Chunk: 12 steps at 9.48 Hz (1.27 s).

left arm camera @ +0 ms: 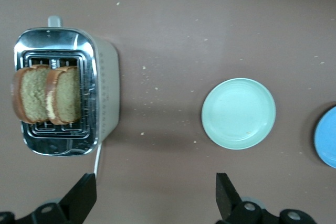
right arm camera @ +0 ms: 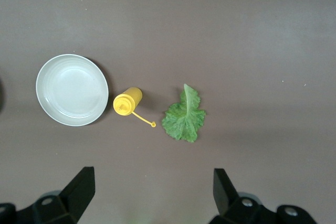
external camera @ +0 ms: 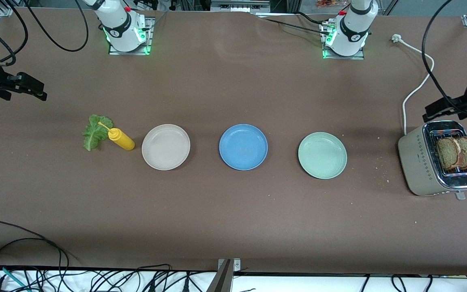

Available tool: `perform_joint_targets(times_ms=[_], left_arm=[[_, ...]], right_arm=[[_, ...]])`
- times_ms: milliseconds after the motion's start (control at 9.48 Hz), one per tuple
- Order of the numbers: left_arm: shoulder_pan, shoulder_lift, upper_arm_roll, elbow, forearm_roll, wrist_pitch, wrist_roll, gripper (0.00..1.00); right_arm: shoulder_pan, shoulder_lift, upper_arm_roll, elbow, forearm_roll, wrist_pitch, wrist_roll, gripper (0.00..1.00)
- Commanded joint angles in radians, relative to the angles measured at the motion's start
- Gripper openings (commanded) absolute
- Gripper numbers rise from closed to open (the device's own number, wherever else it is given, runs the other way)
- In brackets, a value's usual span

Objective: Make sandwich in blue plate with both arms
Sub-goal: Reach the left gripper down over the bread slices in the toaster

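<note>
With the blue plate (external camera: pixel 243 147) bare mid-surface, both grippers hang with fingers wide open and empty, so the left gripper (left arm camera: pixel 156 195) should drop squarely over the toaster (external camera: pixel 424 162) and pinch one bread slice (external camera: pixel 448 153) while the right gripper (right arm camera: pixel 152 191) takes the lettuce leaf (external camera: pixel 94 132).

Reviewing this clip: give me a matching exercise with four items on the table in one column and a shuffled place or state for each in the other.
Things:
1. bread slices
2. lettuce leaf
3. blue plate
4. yellow squeeze bottle

Places or states:
A. between the beige plate and the pale green plate
B. standing in the toaster slots
C. flat on the table, nearest the right arm's end
D. between the leaf and the beige plate

Pairs: 1-B, 2-C, 3-A, 4-D
</note>
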Motion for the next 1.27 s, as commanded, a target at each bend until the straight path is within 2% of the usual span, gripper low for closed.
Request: perform_joint_targets(times_ms=[0, 317, 422, 633, 1055, 1161], left_arm=[[0.115, 0.071, -0.003, 0.013, 0.021, 0.040, 0.138, 1.00], [0.178, 0.158, -0.001, 0.012, 0.022, 0.128, 0.191, 1.00], [0.204, 0.190, -0.003, 0.012, 0.056, 0.156, 0.196, 1.00], [0.209, 0.249, -0.003, 0.012, 0.135, 0.197, 0.196, 1.00], [0.224, 0.333, -0.003, 0.010, 0.140, 0.281, 0.196, 0.98], [0.224, 0.343, -0.003, 0.007, 0.139, 0.282, 0.196, 0.94]], right_arm=[[-0.002, 0.003, 0.004, 0.015, -0.001, -0.006, 0.006, 1.00], [-0.002, 0.003, 0.004, 0.015, -0.002, -0.006, 0.006, 1.00], [-0.002, 0.003, 0.004, 0.015, -0.002, -0.006, 0.006, 1.00], [-0.002, 0.003, 0.004, 0.015, -0.002, -0.006, 0.006, 1.00], [-0.002, 0.003, 0.004, 0.015, -0.001, -0.008, 0.008, 1.00], [-0.002, 0.003, 0.004, 0.015, -0.001, -0.008, 0.008, 1.00]])
